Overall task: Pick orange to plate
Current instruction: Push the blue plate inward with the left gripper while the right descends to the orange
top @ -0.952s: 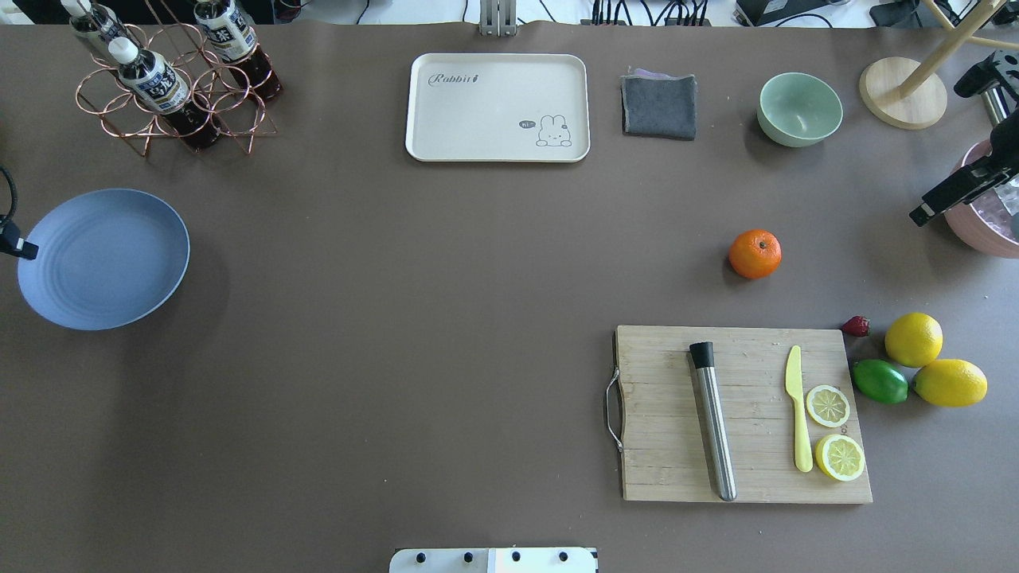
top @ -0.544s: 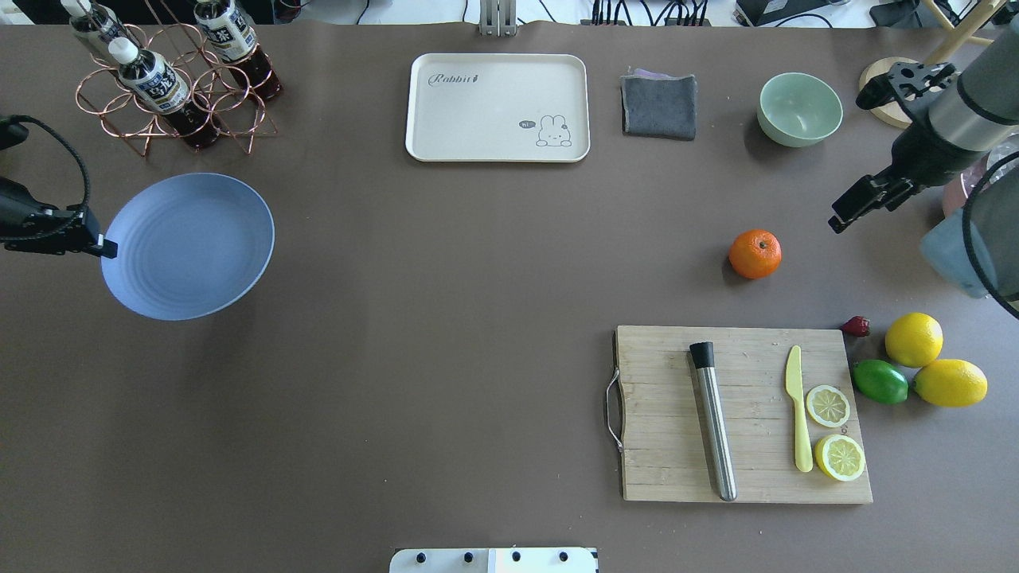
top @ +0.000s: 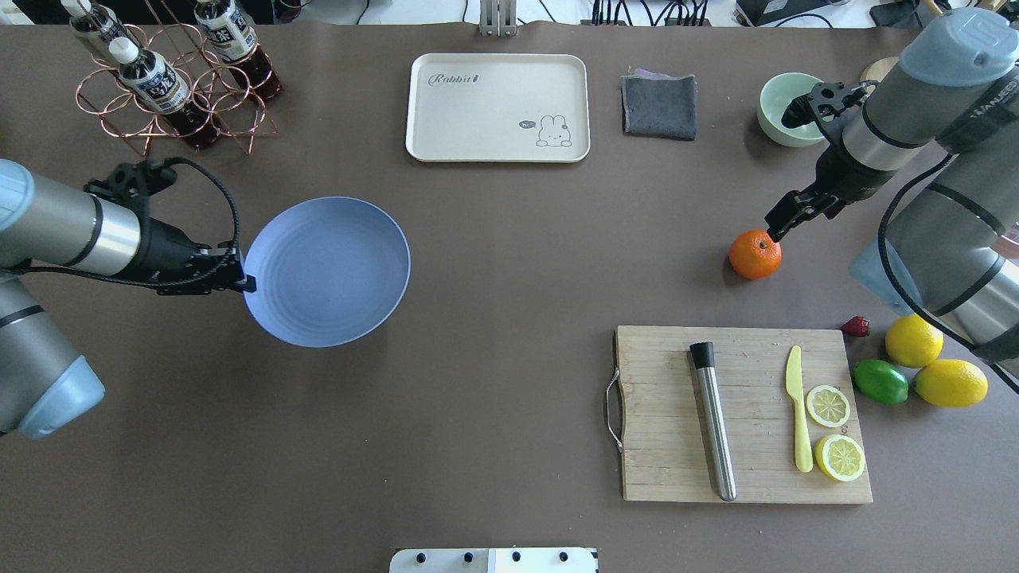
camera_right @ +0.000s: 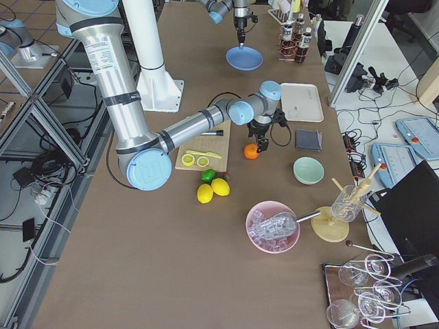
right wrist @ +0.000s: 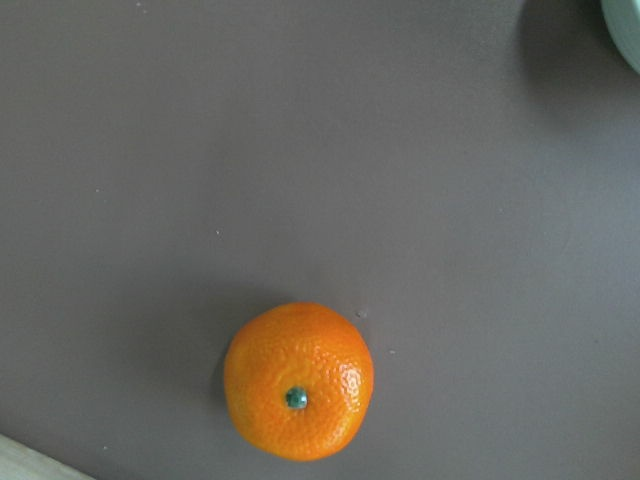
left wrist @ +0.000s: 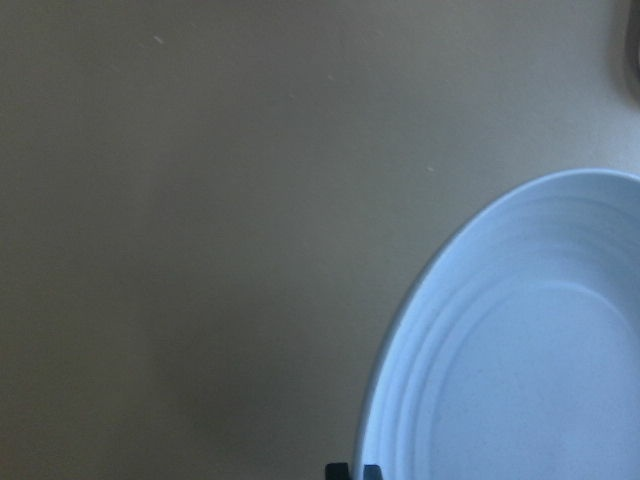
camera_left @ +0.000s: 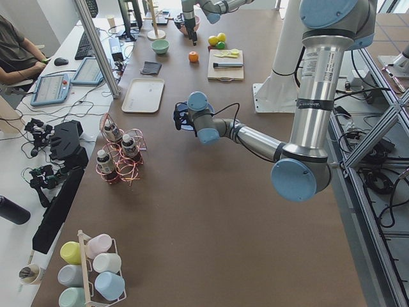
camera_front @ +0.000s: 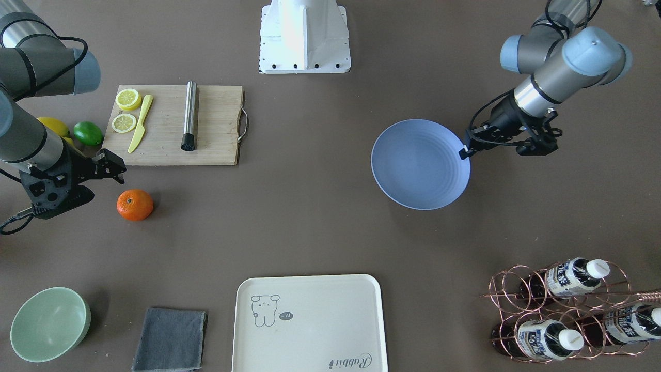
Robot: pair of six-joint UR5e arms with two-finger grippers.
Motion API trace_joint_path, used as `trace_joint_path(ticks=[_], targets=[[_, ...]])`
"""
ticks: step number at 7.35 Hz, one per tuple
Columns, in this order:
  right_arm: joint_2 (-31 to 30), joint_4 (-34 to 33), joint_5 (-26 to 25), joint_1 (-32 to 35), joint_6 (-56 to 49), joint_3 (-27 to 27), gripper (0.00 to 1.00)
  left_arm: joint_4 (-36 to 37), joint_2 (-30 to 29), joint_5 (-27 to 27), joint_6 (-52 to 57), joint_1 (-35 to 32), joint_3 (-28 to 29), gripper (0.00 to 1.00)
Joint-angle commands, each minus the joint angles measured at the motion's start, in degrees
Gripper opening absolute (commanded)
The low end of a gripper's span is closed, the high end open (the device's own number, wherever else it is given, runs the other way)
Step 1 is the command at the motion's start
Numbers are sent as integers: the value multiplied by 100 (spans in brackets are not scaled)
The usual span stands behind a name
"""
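The orange [top: 755, 254] rests on the brown table, above the cutting board in the overhead view; it also shows low in the right wrist view as orange [right wrist: 298, 382]. My right gripper [top: 776, 229] hovers just to its right and above it, open, and no fingers show in its wrist view. The blue plate [top: 326, 270] hangs tilted over the table's left half, held by its left rim. My left gripper [top: 243, 281] is shut on that rim. In the front view the plate [camera_front: 421, 164] is right of centre, with the left gripper [camera_front: 465, 150] at its edge.
A wooden cutting board [top: 677, 469] holds a steel muddler, a yellow knife and two lemon slices. Two lemons [top: 913, 339], a lime [top: 880, 381] and a strawberry lie to its right. A cream tray [top: 497, 107], grey cloth, green bowl [top: 776, 111] and bottle rack [top: 171, 87] line the far edge.
My left arm has carried the plate rightward from the table's left edge toward the middle. My right arm has swung in from the right edge to just above the orange.
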Motion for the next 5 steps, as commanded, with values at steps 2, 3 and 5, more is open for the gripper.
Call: trace_joint_path(ticks=[2,3,5], targets=[[-9,1043,-127,-142,660,-542,100,648,-774,1410,-807,1264,-82,0],[-8,1043,-206,-220,800,-560,100,746,-880,1763,-931,1634,-65,0],[27,1061,-347,-352,1124,-525,100,1411,-1458,2212,-1221,2137,-30,0]])
